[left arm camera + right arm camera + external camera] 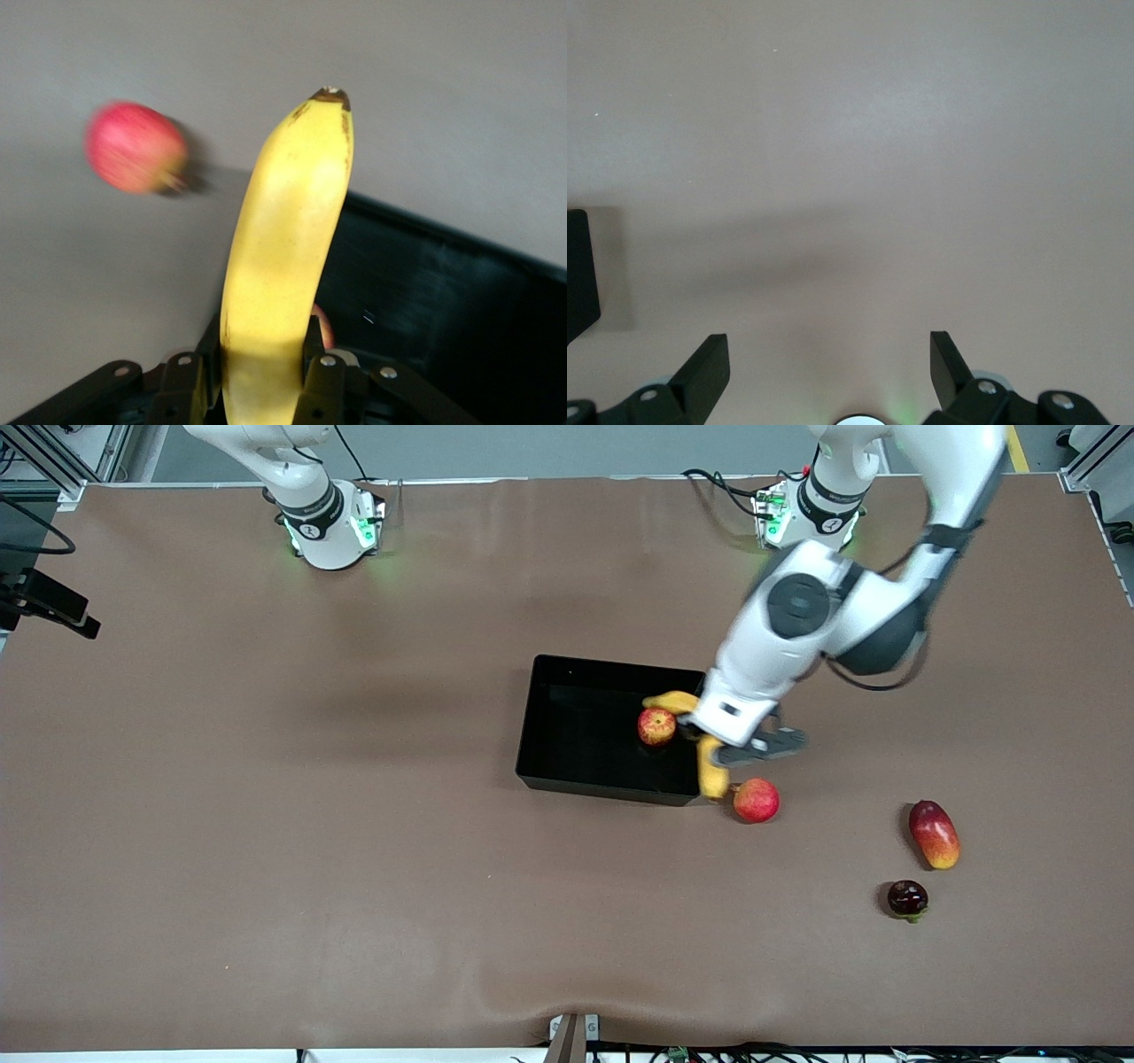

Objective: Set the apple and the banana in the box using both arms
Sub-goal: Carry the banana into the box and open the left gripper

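Two fruits of the task are in sight: the banana point(706, 755), pinched between the fingers point(323, 376) of the left gripper point(709, 735), and the apple point(656, 726), which lies in the box point(567, 779) right of frame centre in the front view. In the left wrist view the banana point(283, 274) rises from between the two fingers, its lower length clamped at the bottom of the frame and its dark tip pointing to the upper middle. In the front view its long axis runs from the box interior near the apple, under the gripper, and down over the box's corner toward the left arm's end, the lower tip close to a pinkish-red round fruit point(756, 800) on the table point(266, 824) just outside that corner. A red-yellow mango point(934, 833) and a dark fruit point(907, 898) lie in the lower right of the front frame. The right gripper point(830, 367) waits over bare table, fingers spread wide, holding nothing.
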`<state>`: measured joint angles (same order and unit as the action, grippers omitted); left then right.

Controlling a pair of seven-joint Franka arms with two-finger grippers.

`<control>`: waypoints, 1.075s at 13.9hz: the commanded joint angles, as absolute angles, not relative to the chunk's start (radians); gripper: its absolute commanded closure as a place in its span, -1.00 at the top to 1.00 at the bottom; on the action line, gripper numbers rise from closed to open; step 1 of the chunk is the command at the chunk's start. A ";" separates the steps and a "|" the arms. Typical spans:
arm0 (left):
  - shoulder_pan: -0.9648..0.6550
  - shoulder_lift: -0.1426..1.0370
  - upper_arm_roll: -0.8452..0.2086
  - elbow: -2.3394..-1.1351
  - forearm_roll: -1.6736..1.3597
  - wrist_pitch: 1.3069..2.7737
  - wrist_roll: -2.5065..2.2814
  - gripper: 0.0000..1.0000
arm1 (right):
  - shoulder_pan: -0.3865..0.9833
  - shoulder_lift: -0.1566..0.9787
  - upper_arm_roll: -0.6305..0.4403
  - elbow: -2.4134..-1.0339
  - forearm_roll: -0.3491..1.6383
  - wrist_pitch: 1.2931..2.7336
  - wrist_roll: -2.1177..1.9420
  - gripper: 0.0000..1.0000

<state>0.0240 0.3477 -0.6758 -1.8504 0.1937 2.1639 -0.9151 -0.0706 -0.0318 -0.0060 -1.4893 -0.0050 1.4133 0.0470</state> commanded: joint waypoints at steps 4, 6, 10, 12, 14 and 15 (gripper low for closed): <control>-0.181 0.590 -0.667 -1.692 0.365 2.148 -1.110 -1.00 | -0.072 -0.023 -0.003 -1.465 -0.014 1.394 0.055 1.00; -0.245 0.673 -0.649 -1.637 0.452 2.148 -1.201 -1.00 | -0.074 -0.023 -0.003 -1.465 -0.015 1.371 0.054 1.00; -0.314 0.756 -0.609 -1.612 0.508 2.157 -1.226 -1.00 | -0.077 -0.025 -0.006 -1.447 -0.021 1.370 0.052 1.00; -0.339 0.782 -0.595 -1.612 0.531 2.166 -1.224 -1.00 | -0.109 -0.025 -0.005 -1.427 -0.021 1.370 0.052 1.00; -0.353 0.822 -0.594 -1.612 0.584 2.216 -1.226 -1.00 | -0.129 -0.025 -0.005 -1.410 -0.020 1.370 0.051 1.00; -0.354 0.837 -0.586 -1.612 0.618 2.239 -1.226 -1.00 | -0.130 -0.025 -0.005 -1.410 -0.017 1.368 0.051 1.00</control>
